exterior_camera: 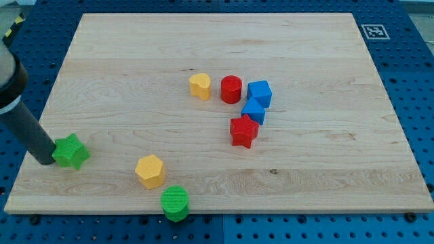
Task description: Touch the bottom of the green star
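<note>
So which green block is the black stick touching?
My tip sits against the view's left side of the green star block, near the wooden board's left edge. The green round cylinder block stands apart at the bottom edge, untouched.

We see a light wooden board (224,47) with visible grain and a smooth, matt face. The green star (71,151), yellow hexagon (150,171) and green cylinder (175,202) look like matt plastic with fine ridged layers, as does the red star (243,131). Our rod (30,132) is dark with a dull, smooth sheen. Around the board lies blue perforated sheet (407,81), seemingly painted metal.
</note>
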